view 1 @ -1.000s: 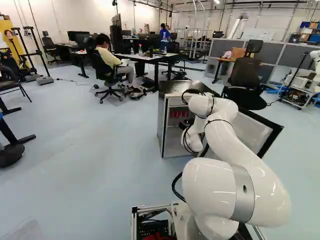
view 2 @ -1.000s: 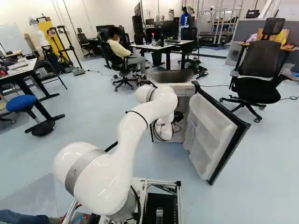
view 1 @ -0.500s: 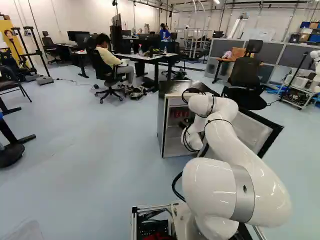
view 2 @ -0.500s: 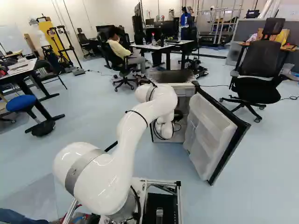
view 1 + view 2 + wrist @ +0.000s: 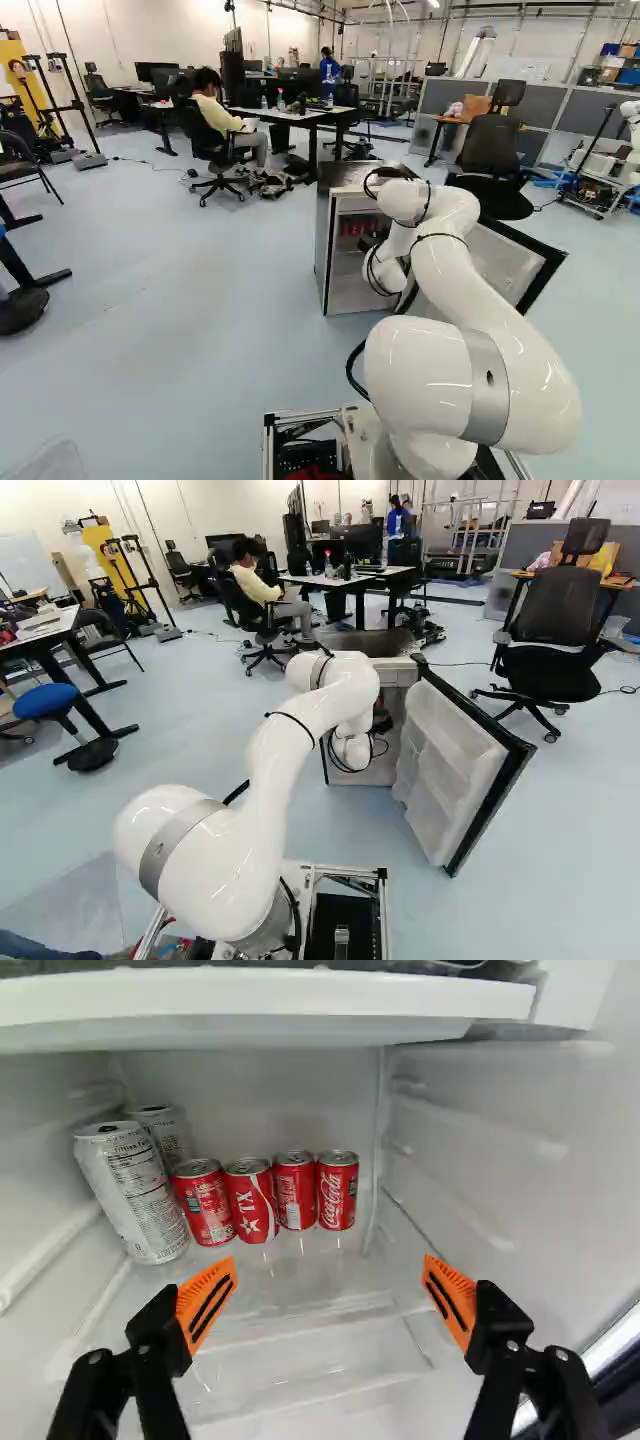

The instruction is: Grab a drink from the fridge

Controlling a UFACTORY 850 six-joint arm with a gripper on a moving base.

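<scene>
Four small red cans (image 5: 252, 1200) are seen on a clear shelf (image 5: 300, 1295) inside the fridge (image 5: 322, 245), beside two taller white cans (image 5: 132, 1195). The door (image 5: 450, 765) is already open, the gripper (image 5: 331, 1263) aimed inward — fingers spread wide, nothing held. Gripping and removal are left to be done.

Blue stool (image 5: 44, 701) near a table (image 5: 68, 620)

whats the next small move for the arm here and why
Probably ease the open tool straight ahead toward the red can farthest from the taller cans: it stands roughly in line with the gap between the orange pads, which hold nothing yet.
</scene>
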